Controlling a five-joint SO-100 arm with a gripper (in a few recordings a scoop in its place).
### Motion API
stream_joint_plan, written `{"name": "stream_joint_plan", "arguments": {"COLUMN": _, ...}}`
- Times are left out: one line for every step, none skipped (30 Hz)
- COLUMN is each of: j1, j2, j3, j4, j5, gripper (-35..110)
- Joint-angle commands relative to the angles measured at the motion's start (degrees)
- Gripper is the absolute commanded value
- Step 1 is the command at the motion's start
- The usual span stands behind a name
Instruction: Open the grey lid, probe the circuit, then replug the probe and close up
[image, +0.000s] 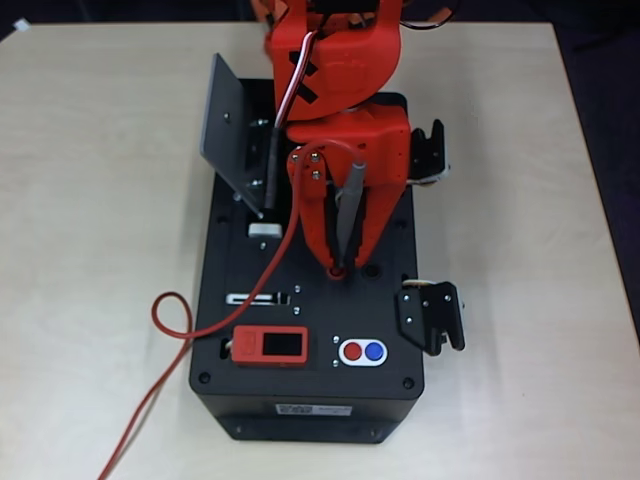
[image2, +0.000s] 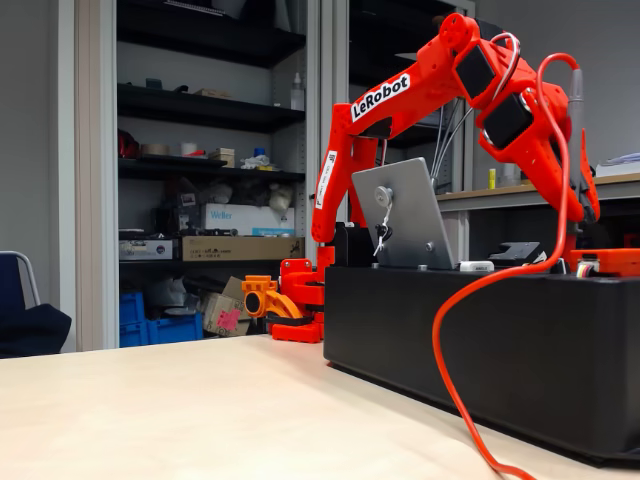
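Grey lid (image: 232, 128) swung up and standing open at the far left of the black box (image: 300, 400), knob side visible in the fixed view (image2: 405, 215); opening step judged complete. Circuit (image: 262, 150) exposed in the recess just beneath the raised lid, largely shadowed by the arm. Probe (image: 352, 205) held upright in the claw (image: 340, 255), clamped around the grey shaft, dark tip pointing down at the red socket (image: 338, 270) near the middle of the black box's top panel. Tip apparently at or in the socket, though contact hard to confirm from overhead. Red cable (image: 170, 320) trailing from the probe's upper end, looping off the box's left side onto the bench (image: 90, 250). Red device (image: 270, 346) and round buttons (image: 362, 351) lying toward the near end of the box, untouched.

Progress, as judged: lid open, probe still in the socket and so well clear of the circuit, suggesting the unplugging stage. Remaining: unplugging of the probe, probing of the circuit, replugging of the probe, then lowering of the lid.
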Motion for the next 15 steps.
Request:
{"name": "stream_joint_plan", "arguments": {"j1": -0.7, "j2": 1.5, "j3": -0.9, "j4": 0.1, "j5": -0.8, "gripper": 0}}
{"name": "stream_joint_plan", "arguments": {"j1": -0.7, "j2": 1.6, "j3": -1.0, "j4": 0.1, "j5": -1.1, "gripper": 0}}
{"name": "stream_joint_plan", "arguments": {"j1": -0.6, "j2": 1.7, "j3": -1.1, "j4": 0.3, "j5": -1.2, "gripper": 0}}
{"name": "stream_joint_plan", "arguments": {"j1": -0.5, "j2": 1.8, "j3": -1.3, "j4": 0.4, "j5": -1.6, "gripper": 0}}
{"name": "stream_joint_plan", "arguments": {"j1": -0.4, "j2": 1.8, "j3": -1.6, "j4": 0.4, "j5": -1.8, "gripper": 0}}
{"name": "stream_joint_plan", "arguments": {"j1": -0.4, "j2": 1.9, "j3": -1.8, "j4": 0.7, "j5": -1.9, "gripper": 0}}
{"name": "stream_joint_plan", "arguments": {"j1": -0.4, "j2": 2.0, "j3": -1.9, "j4": 0.9, "j5": -2.1, "gripper": 0}}
{"name": "stream_joint_plan", "arguments": {"j1": -0.3, "j2": 2.1, "j3": -2.1, "j4": 1.1, "j5": -2.2, "gripper": 0}}
{"name": "stream_joint_plan", "arguments": {"j1": -0.3, "j2": 2.3, "j3": -2.2, "j4": 1.1, "j5": -2.4, "gripper": 0}}
{"name": "stream_joint_plan", "arguments": {"j1": -0.2, "j2": 2.4, "j3": -2.5, "j4": 1.4, "j5": -2.5, "gripper": 0}}
{"name": "stream_joint_plan", "arguments": {"j1": -0.1, "j2": 2.5, "j3": -3.0, "j4": 1.8, "j5": -2.7, "gripper": 0}}
{"name": "stream_joint_plan", "arguments": {"j1": 0.1, "j2": 2.5, "j3": -3.6, "j4": 2.3, "j5": -3.1, "gripper": 0}}
{"name": "stream_joint_plan", "arguments": {"j1": 0.3, "j2": 2.5, "j3": -4.2, "j4": 2.6, "j5": -3.3, "gripper": 0}}
{"name": "stream_joint_plan", "arguments": {"j1": 0.4, "j2": 2.5, "j3": -5.2, "j4": 3.1, "j5": -3.9, "gripper": 0}}
{"name": "stream_joint_plan", "arguments": {"j1": 0.6, "j2": 2.5, "j3": -6.1, "j4": 3.8, "j5": -4.1, "gripper": 0}}
